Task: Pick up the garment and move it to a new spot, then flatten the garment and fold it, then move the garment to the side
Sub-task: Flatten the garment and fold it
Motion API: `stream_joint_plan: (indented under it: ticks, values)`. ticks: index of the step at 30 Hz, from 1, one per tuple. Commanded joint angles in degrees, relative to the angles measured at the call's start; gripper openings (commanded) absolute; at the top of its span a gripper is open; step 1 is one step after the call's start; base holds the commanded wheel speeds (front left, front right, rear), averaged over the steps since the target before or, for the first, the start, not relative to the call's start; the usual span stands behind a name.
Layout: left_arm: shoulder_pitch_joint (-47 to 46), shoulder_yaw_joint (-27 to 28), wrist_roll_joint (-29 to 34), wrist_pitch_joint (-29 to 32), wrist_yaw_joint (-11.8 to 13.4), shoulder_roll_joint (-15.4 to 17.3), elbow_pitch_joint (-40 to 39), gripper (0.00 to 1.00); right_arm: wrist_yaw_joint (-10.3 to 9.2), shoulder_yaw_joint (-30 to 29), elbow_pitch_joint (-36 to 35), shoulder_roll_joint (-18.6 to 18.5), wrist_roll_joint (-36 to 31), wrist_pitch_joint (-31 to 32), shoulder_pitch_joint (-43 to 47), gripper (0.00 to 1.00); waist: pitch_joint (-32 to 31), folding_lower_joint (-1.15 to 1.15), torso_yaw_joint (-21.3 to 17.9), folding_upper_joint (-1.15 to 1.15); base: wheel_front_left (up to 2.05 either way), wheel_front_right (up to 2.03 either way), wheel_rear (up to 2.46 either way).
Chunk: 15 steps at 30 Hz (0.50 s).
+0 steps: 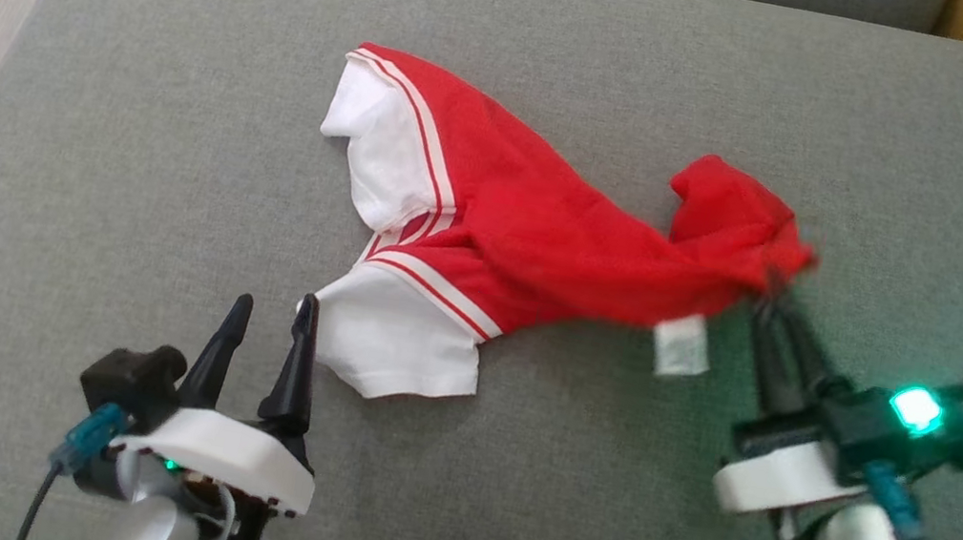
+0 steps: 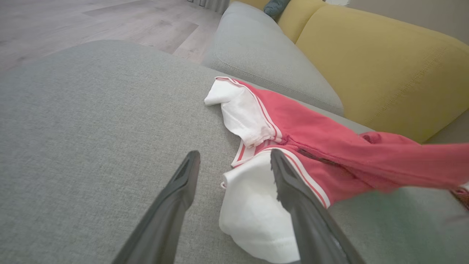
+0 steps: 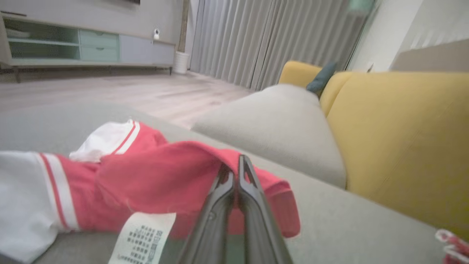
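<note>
Right gripper [image 1: 772,297] is clamping fully closed on the red end of garment [image 1: 544,241] | left gripper [image 1: 275,303] is gaping wide, gripping nothing, just beside white hem | garment is lying stretched across grey cushion [image 1: 130,108], between the two grippers

The left gripper [image 2: 234,154] holds its two dark fingers [image 2: 176,205] spread wide above a grey cushion [image 2: 91,128]. One finger stands over bare fabric; the other crosses a white sleeve [image 2: 253,209] of the garment [image 2: 311,154], and contact cannot be judged. A second white sleeve [image 2: 238,110] lies nearer the cushion's far edge. The red body, trimmed with white stripes, stretches off to the right, blurred there. Beyond the far edge sit another grey seat [image 2: 263,58], a yellow sofa back [image 2: 384,73] and wooden floor [image 2: 91,18].
</note>
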Motion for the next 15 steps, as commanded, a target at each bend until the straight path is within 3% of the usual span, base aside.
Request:
stream_joint_plan:
  ticks: [1,6,15]
  values:
    - [-0.9,2.0,0.7,-0.7,-0.3,-0.2,-2.0,1.0,0.37,0.5,-4.7,-0.1,-1.0,-0.6,-2.5,0.0,0.0,0.0,0.1,0.0,0.0,0.0,0.0]
    - [-1.0,2.1,1.0,-0.7,-0.7,-0.8,-2.6,1.0,0.37,-1.5,-15.4,-0.1,-3.8,0.1,-5.5,0.0,0.0,0.0,1.1,0.0,0.0,0.0,0.0]
    - [-0.9,2.5,1.1,-0.7,-1.0,-1.4,-3.7,1.0,0.37,-0.6,-28.7,-0.1,-3.9,8.6,-6.0,0.0,0.7,0.0,3.7,0.0,0.0,0.0,0.0]
